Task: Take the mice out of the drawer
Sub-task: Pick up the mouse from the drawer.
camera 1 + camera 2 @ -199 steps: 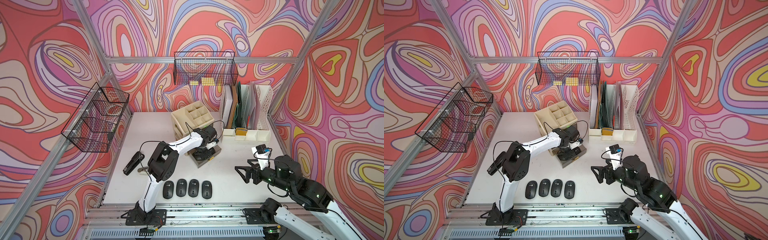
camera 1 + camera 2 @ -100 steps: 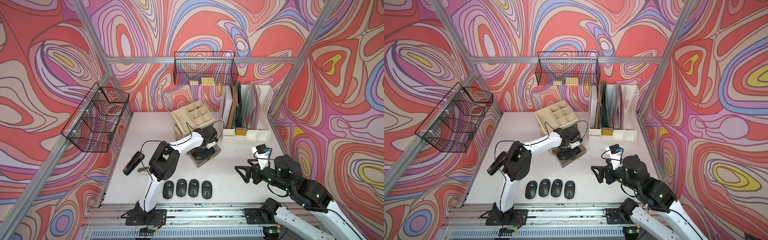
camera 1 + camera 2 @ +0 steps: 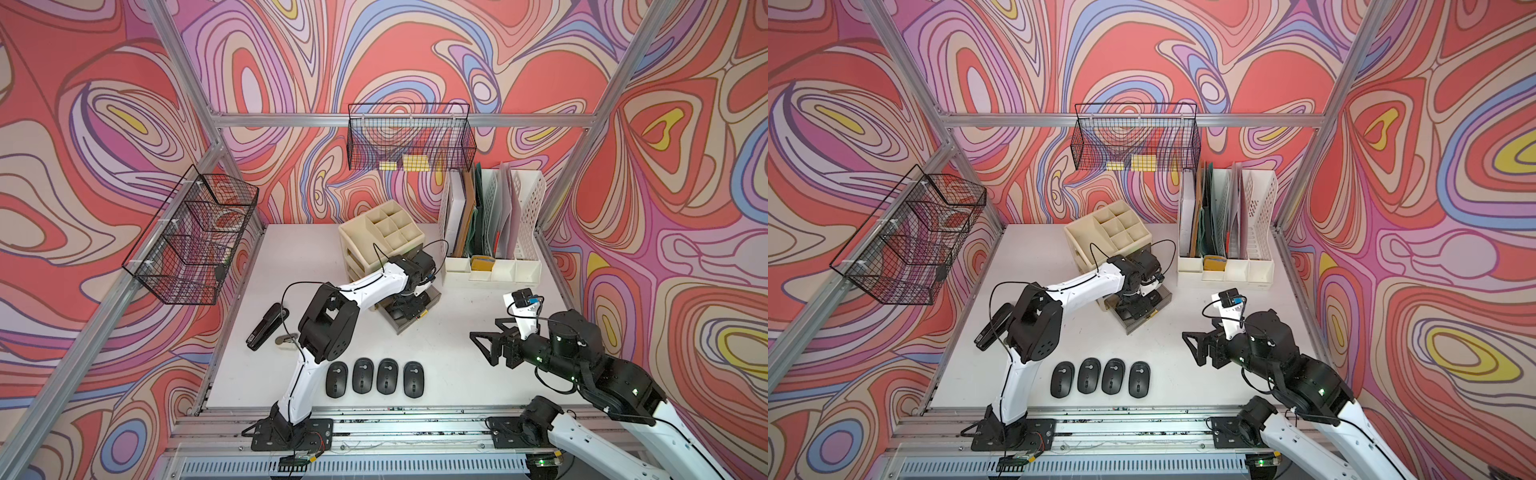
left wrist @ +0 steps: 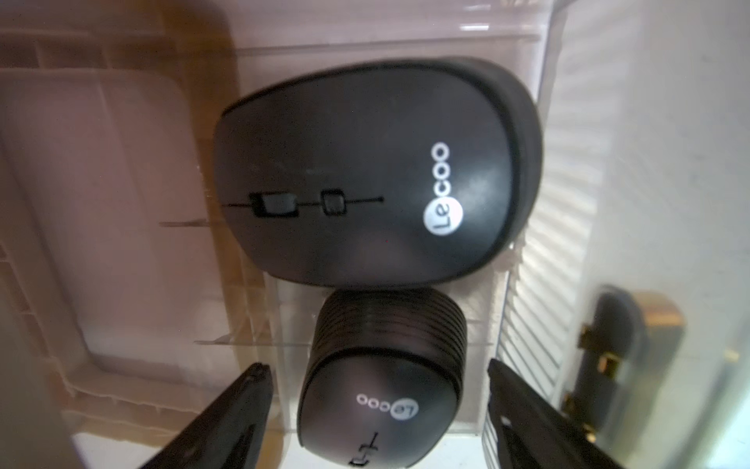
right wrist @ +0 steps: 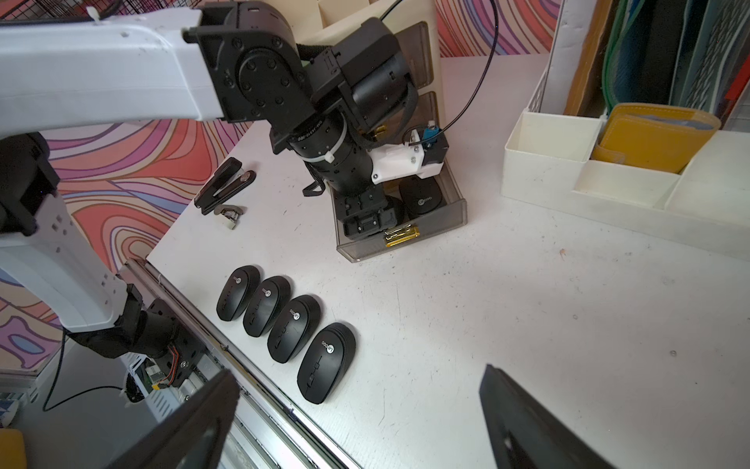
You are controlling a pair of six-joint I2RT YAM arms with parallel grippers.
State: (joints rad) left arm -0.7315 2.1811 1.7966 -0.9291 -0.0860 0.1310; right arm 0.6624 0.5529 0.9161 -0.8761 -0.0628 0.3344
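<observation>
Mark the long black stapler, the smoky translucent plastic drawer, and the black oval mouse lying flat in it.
Long black stapler (image 3: 265, 326): in a top view, mid-body.
Smoky plastic drawer (image 5: 440, 221): right wrist view, front wall beside gold handle.
Flat black oval mouse (image 4: 381, 178): left wrist view, shell between wheel and logo.

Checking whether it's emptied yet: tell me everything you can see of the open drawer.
The drawer is smoky translucent plastic with a gold handle on its front, pulled out at the bottom of the cream organizer. Two black mice lie inside. The left gripper reaches in, fingers open either side of one mouse, not touching it.
</observation>
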